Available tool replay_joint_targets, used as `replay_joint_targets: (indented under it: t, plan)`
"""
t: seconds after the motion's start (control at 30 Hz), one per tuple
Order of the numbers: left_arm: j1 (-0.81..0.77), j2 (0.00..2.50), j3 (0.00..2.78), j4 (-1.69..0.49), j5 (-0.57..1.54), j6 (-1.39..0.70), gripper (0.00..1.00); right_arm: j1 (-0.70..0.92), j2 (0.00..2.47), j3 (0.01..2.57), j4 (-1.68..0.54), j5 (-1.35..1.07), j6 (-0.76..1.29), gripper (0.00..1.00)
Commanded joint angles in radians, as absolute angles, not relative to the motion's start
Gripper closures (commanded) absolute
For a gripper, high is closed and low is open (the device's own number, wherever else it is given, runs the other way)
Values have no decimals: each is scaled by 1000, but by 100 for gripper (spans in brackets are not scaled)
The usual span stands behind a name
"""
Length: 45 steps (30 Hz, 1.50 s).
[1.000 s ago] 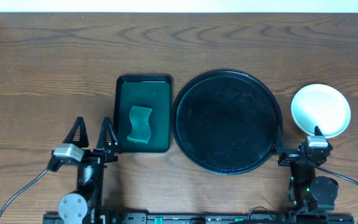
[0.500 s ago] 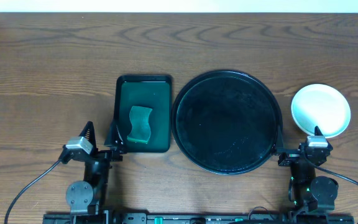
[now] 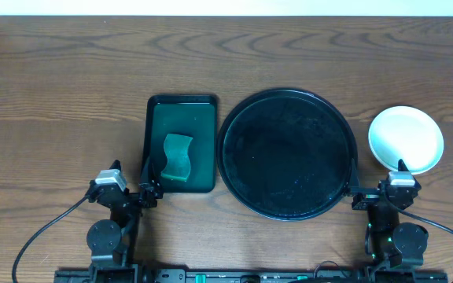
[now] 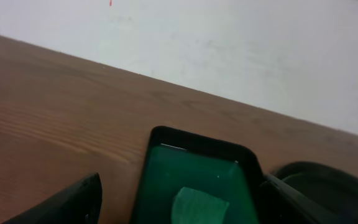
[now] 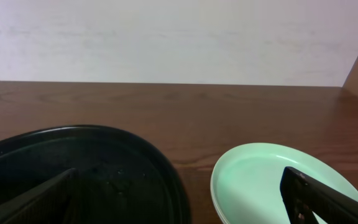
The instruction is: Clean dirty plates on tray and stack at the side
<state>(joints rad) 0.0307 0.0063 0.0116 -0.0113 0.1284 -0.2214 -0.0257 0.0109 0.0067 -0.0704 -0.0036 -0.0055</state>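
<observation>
The round black tray lies mid-table with nothing on it; its rim shows in the right wrist view. The plates sit as a pile on the wood just right of the tray. The top plate is pale mint with no smear showing. My right gripper is held up at the front edge, open, one finger over the tray rim and one over the plates. My left gripper is open and holds nothing, at the green tray's front left corner.
A dark green rectangular tray left of the black tray holds a green sponge; both show in the left wrist view, tray and sponge. A white wall runs behind the table's far edge. Cables trail from both grippers.
My left arm has drawn back toward the front edge and shifted right, ending beside the green tray's corner. The right arm, plates and trays have not moved.
</observation>
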Motion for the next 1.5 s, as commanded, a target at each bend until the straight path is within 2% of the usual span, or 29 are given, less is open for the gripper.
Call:
replay_joint_targets:
  t: [0.0, 1.47]
  plan:
    - [26, 2, 4, -59, 149, -134, 20, -16, 5, 5, -75, 2, -9, 1]
    - [-1, 4, 4, -59, 139, -125, 20, -16, 5, 5, -75, 2, -8, 1]
